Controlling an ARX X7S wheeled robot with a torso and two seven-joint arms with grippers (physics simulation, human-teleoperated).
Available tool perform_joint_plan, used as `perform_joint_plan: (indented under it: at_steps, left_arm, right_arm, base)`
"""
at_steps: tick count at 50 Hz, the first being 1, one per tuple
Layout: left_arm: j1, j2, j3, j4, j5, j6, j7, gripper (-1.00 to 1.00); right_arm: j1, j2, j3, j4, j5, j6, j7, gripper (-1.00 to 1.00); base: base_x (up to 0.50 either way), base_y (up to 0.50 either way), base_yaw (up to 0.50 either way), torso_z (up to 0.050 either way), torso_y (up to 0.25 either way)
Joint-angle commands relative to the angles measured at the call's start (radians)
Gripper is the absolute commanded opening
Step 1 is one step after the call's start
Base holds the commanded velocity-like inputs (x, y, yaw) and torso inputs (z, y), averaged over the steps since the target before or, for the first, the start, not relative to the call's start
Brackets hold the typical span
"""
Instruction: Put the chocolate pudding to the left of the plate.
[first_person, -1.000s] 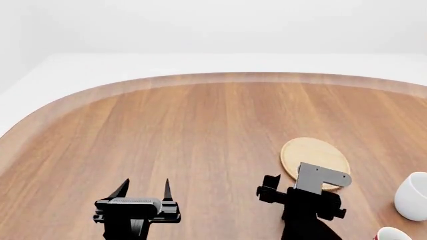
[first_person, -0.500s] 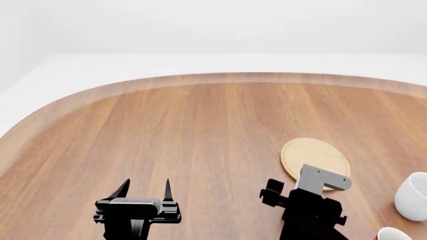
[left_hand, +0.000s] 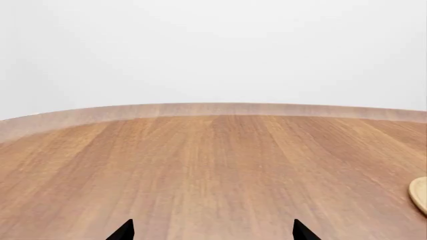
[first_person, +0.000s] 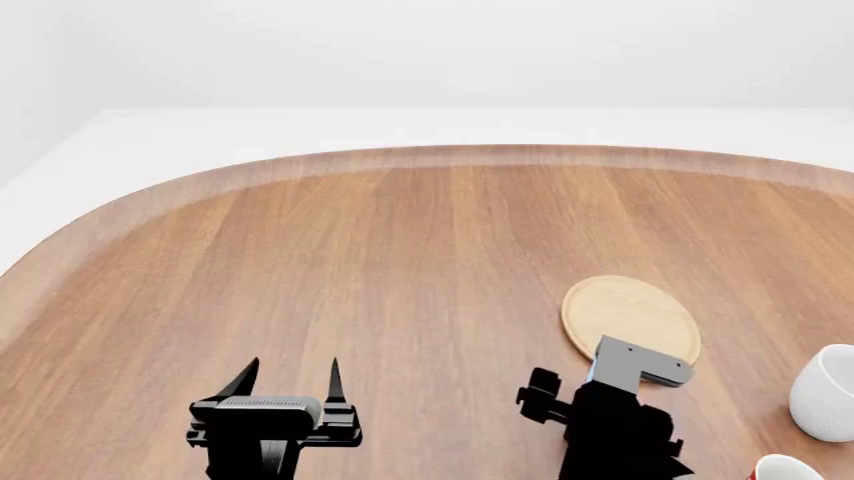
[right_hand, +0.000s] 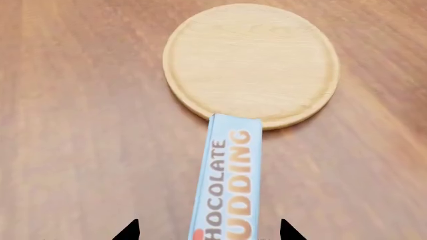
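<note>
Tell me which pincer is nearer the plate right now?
Right. The right pincer sits just in front of the plate, open above the chocolate pudding. The left pincer hangs far off to the plate's left.

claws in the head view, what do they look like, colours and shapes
Both are matte black. The left claw has two slim, pointed fingers rising from a wide blocky crossbar with a ribbed grey strip on top. The right claw is a chunkier black block with small knobby side pieces and an L-shaped grey metal bracket on top. No cables, markings or labels show on either.
</note>
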Motion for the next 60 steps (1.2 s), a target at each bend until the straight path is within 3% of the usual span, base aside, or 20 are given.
perform_joint_plan:
  at_steps: [1, 60]
  left_arm:
    - [-0.001, -0.003, 0.004, -0.002, -0.005, 0.003, -0.003, 1.0]
    - [-0.007, -0.021, 0.029, -0.008, -0.023, 0.016, -0.022, 1.0]
  right_arm:
    - [0.027, 0.004, 0.0, 0.076, 0.02, -0.018, -0.013, 1.0]
    - [0.106, 0.018, 0.006, 0.35, 0.082, -0.102, -0.048, 1.0]
  base:
    - [0.0, 0.0, 0.0, 0.0, 0.0]
    - [0.0, 0.0, 0.0, 0.0, 0.0]
